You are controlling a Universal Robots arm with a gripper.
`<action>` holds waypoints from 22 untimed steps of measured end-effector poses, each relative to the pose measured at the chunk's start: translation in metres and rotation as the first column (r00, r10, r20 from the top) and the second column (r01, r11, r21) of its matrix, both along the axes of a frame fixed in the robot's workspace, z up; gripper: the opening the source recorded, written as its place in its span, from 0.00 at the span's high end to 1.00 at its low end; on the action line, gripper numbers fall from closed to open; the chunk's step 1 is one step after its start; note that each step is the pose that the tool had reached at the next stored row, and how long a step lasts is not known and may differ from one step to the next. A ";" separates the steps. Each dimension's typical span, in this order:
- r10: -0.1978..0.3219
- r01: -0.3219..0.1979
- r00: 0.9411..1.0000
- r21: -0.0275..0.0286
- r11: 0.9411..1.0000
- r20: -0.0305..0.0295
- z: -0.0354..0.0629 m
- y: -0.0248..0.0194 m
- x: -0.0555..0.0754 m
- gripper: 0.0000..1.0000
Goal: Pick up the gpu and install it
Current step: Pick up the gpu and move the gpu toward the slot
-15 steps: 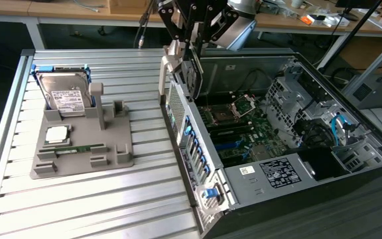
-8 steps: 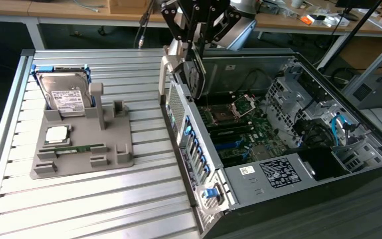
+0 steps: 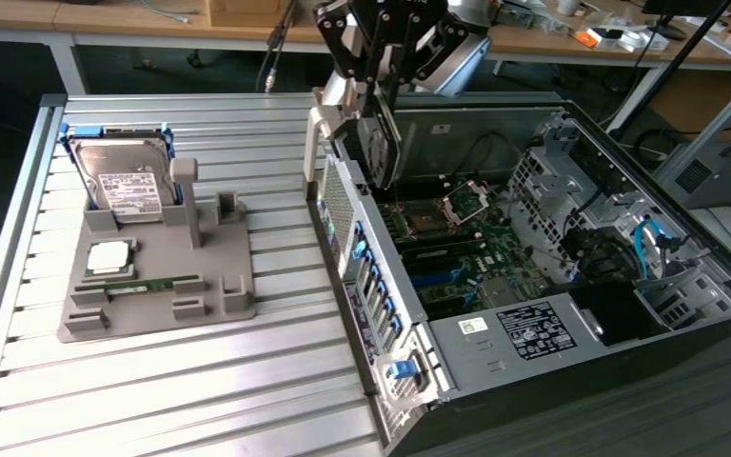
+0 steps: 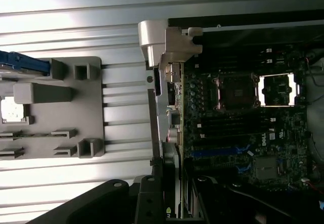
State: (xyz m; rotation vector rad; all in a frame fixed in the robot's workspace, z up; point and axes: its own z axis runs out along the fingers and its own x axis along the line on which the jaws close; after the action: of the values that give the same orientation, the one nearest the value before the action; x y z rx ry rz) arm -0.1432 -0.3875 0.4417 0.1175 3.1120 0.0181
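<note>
Open computer case (image 3: 398,376), motherboard (image 3: 474,257) inside, sits just below the gripper (image 3: 373,107), which points straight down over its wall, jaws clamped on the gpu (image 3: 380,157) hanging edge-down beneath them.

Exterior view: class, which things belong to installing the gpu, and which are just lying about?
Belongs to the job: gpu, held in the tool; open computer case; motherboard.
Lying about: hard drive, memory stick and square chip, on the grey holder.
</note>
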 end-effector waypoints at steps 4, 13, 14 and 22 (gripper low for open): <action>0.000 0.000 1.000 0.000 1.000 0.000 -0.0003 -0.0001 0.004 0.73; 0.000 0.000 1.000 -0.002 1.000 0.000 -0.0009 -0.0002 0.013 0.73; 0.000 0.000 1.000 -0.002 1.000 0.000 -0.0010 -0.0002 0.013 0.73; 0.000 0.000 1.000 -0.003 1.000 0.000 -0.0015 -0.0004 0.021 0.73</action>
State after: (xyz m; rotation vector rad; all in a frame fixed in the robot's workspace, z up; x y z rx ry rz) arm -0.1227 -0.3880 0.4403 0.1172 3.1119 0.0141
